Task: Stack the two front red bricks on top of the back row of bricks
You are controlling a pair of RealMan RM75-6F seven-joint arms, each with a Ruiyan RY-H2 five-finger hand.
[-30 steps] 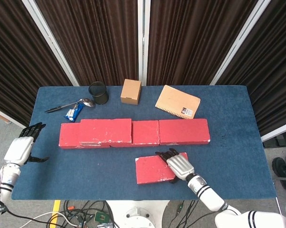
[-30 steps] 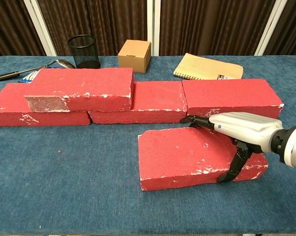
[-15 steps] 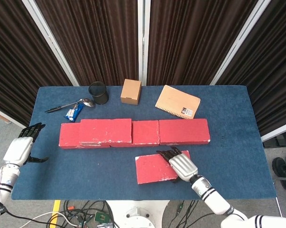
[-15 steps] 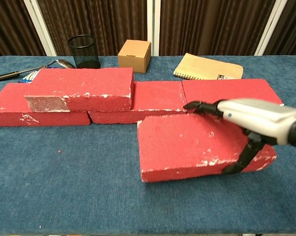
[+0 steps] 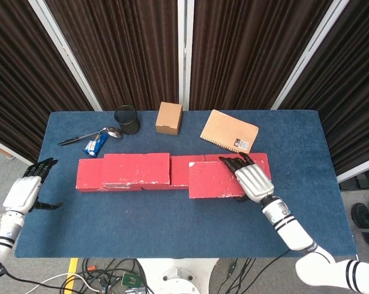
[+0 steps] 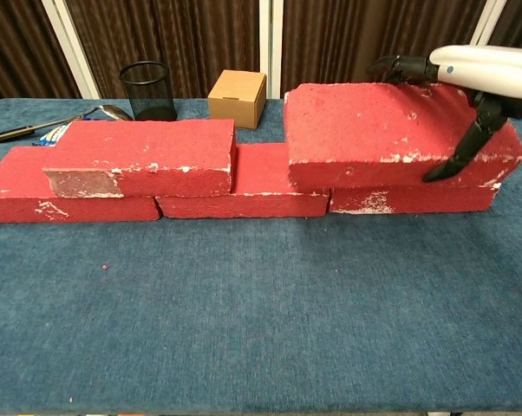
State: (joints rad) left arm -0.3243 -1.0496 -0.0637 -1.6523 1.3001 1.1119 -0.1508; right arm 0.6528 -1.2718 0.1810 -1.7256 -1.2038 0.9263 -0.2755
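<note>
My right hand (image 5: 252,179) (image 6: 469,74) grips a red brick (image 5: 214,179) (image 6: 391,126) by its right end, fingers over the top and thumb on the near face. It holds this brick in the air over the right part of the back row (image 5: 184,171) (image 6: 244,186). A second red brick (image 5: 135,169) (image 6: 140,156) lies stacked on the left part of that row. The row's right brick (image 6: 408,199) shows only along its lower front edge in the chest view. My left hand (image 5: 26,191) hangs off the table's left edge, open and holding nothing.
Along the back of the blue table (image 5: 141,220) stand a black mesh cup (image 5: 127,120) (image 6: 147,90), a cardboard box (image 5: 169,117) (image 6: 238,98) and a tan notebook (image 5: 229,131). A spoon (image 5: 108,131) and a blue wrapper (image 5: 94,146) lie at the back left.
My right hand has lifted the front brick off the table and carried it back and up over the right part of the row. The left hand has not moved.
</note>
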